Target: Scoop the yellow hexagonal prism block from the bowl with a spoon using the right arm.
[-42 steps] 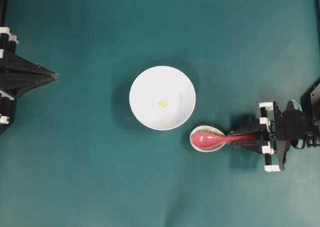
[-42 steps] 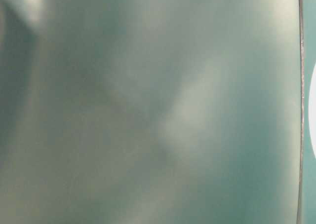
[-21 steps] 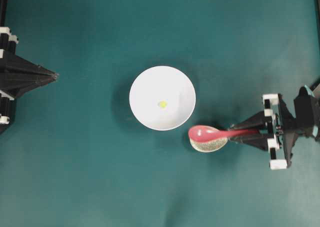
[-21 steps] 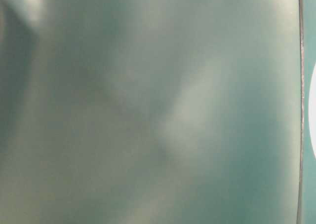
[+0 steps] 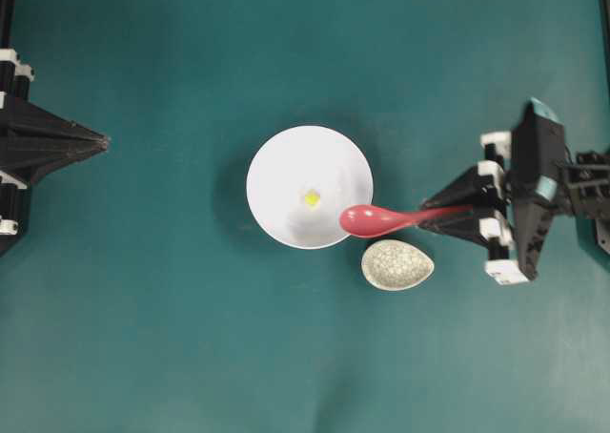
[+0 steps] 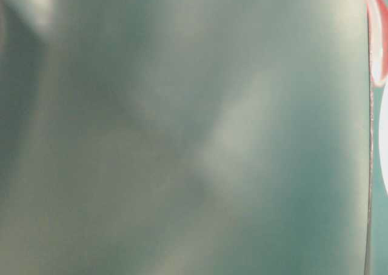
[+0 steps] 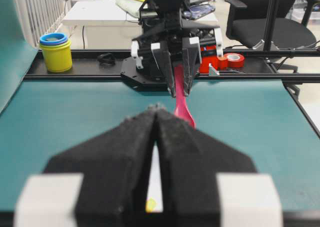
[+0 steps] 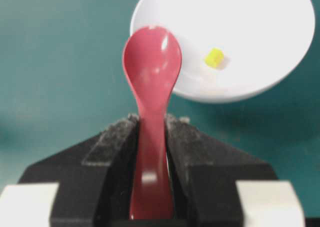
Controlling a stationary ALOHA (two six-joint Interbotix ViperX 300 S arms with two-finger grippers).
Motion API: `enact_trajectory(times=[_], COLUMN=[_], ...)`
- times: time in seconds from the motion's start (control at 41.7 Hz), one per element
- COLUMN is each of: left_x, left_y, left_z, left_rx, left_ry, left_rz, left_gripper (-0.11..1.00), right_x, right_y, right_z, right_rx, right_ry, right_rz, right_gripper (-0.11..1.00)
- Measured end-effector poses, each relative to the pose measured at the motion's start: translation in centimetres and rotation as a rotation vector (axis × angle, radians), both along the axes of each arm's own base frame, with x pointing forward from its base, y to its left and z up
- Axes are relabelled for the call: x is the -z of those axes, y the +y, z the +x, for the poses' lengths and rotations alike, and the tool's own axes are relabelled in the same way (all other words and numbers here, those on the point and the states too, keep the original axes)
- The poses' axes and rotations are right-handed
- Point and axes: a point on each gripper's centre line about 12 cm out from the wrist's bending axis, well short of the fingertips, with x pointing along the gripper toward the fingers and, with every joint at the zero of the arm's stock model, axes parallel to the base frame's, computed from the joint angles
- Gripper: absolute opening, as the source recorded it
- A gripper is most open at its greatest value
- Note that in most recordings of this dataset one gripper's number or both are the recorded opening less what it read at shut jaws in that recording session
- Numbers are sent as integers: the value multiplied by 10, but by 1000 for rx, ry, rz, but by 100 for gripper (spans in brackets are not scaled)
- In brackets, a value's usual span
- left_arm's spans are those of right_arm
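right gripper [image 5: 434,214]: clamped on the spoon [image 5: 376,220] handle, head held over the bowl [image 5: 286,161] rim
yellow hexagonal prism block [image 5: 312,198]: seen lying near the bowl's centre, apart from the spoon
spoon rest [image 5: 397,265]: left on the table [image 5: 172,319], just beside the bowl
left gripper [image 7: 156,118]: fingers seen pressed together, nothing held

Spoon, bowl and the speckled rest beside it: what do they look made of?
Spoon: glossy red-pink, with bright highlights; glazed ceramic or hard plastic. Bowl: plain smooth white, probably ceramic or melamine. Spoon rest: beige with a crackled speckle, likely glazed stoneware.
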Motion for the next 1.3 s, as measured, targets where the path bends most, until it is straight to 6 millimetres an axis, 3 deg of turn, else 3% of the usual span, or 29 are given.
enact_trajectory(times=[0.36,0.576,1.031,1.295], left_x=[0,0,1,1], left_y=[1,4,4,4], left_z=[0,0,0,1], left_rx=[-8,-18,-18,-18], left_ry=[0,-2,5,6], left_rz=[0,-3,-5,-5], left_gripper=[0,0,0,0], right_x=[-34,-45,-35,-34], right_y=[-35,-43,-50,-59], right_z=[25,45,95,107], right_rx=[-35,-74,-127,-90], right_ry=[221,312,624,725], right_rz=[21,3,47,21], right_gripper=[24,24,24,24])
